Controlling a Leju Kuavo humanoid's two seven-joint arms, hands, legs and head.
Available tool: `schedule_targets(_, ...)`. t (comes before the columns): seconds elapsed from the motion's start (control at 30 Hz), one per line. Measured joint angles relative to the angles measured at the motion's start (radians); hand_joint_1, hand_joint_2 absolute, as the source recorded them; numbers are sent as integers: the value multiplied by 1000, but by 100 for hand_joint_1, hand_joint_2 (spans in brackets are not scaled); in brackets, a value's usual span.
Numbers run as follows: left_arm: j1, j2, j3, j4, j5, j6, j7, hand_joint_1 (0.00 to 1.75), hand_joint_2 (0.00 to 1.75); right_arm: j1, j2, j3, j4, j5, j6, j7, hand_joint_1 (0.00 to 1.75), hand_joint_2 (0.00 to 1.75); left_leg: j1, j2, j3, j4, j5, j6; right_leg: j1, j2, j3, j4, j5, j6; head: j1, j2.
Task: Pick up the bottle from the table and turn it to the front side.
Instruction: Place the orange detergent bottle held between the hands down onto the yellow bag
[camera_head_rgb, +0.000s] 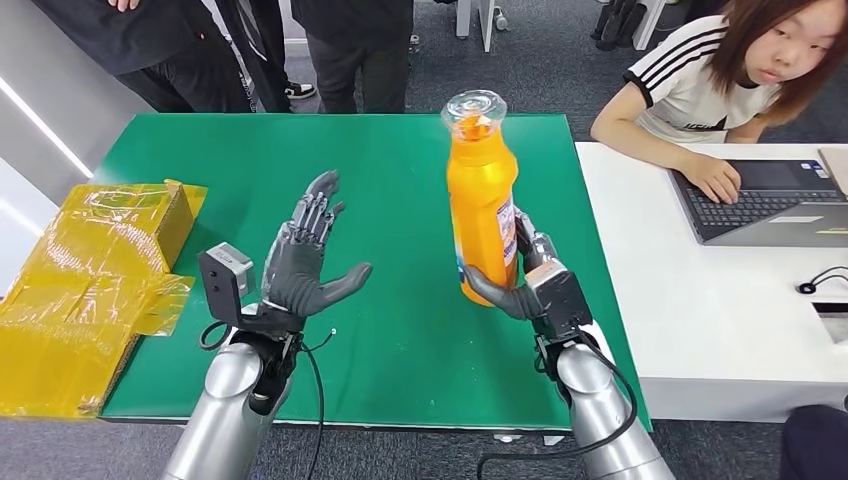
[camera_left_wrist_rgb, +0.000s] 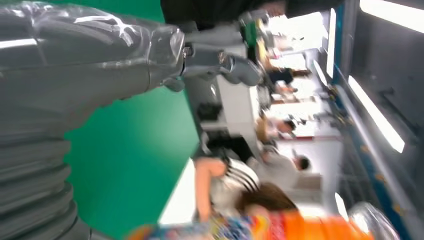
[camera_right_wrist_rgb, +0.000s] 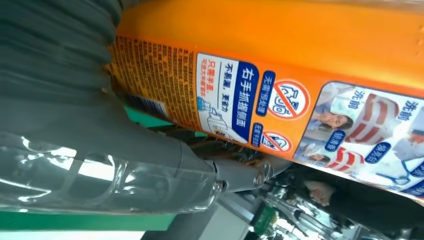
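An orange bottle (camera_head_rgb: 481, 200) with a clear cap stands upright in the air over the green table (camera_head_rgb: 400, 300), its printed label turned to the right side. My right hand (camera_head_rgb: 525, 280) grips it around its lower part. The right wrist view shows the bottle's label (camera_right_wrist_rgb: 280, 105) close up, with the fingers (camera_right_wrist_rgb: 150, 170) wrapped under it. My left hand (camera_head_rgb: 305, 255) hovers open, fingers spread, palm facing the bottle, a short way left of it. In the left wrist view the fingers stick out over the table, and the bottle (camera_left_wrist_rgb: 300, 227) shows blurred.
A yellow wrapped box (camera_head_rgb: 90, 280) lies at the table's left edge. To the right stands a white desk (camera_head_rgb: 700, 310) where a person (camera_head_rgb: 730, 70) works on a laptop (camera_head_rgb: 760, 200). Other people (camera_head_rgb: 250, 50) stand behind the table's far edge.
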Motion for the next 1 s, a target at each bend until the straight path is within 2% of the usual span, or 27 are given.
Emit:
schedule_targets(0.1, -60, -11, -39, 26, 56, -76, 34, 0, 175, -49, 23, 34, 43, -24, 30, 4, 175, 175, 0, 1, 0, 0, 0, 0, 0, 1, 0, 0, 0, 0, 0, 0)
schedule_targets(0.27, -143, -26, -70, 80, 271, -209, 81, 0, 175, -125, 61, 81, 176, -29, 42, -7, 175, 175, 0, 1, 0, 0, 0, 0, 0, 2, 0, 0, 0, 0, 0, 0)
schedule_targets(0.6, -207, -4, -70, 153, 413, -265, 145, 0, 175, -182, 71, 106, 295, 4, 21, -15, 175, 175, 0, 1, 0, 0, 0, 0, 0, 2, -1, 0, 0, 0, 0, 0)
schedule_targets(0.7, -242, 10, -71, 178, 400, -256, 150, 0, 175, -185, 68, 114, 303, 20, 12, -2, 175, 175, 0, 1, 0, 0, 0, 0, 0, 2, -1, 0, 0, 0, 0, 0)
schedule_targets(0.8, -299, 21, -71, 228, 335, -191, 134, 0, 175, -182, 64, 132, 307, 41, -7, 13, 175, 175, 0, 1, 0, 0, 0, 0, 0, 2, -1, 0, 0, 0, 0, 0)
schedule_targets(0.9, -365, 36, -72, 332, 242, -118, 94, 0, 175, -170, 56, 152, 308, 50, -23, 24, 175, 175, 0, 2, 1, 0, 0, 0, 0, 2, -1, 0, 1, -1, 0, 0)
schedule_targets(1.0, -404, 51, -72, 428, 187, -85, 60, 0, 175, -153, 46, 165, 308, 51, -29, 31, 175, 175, 0, 2, 0, 0, 0, 0, 0, 2, -1, 0, 1, -1, 0, 0)
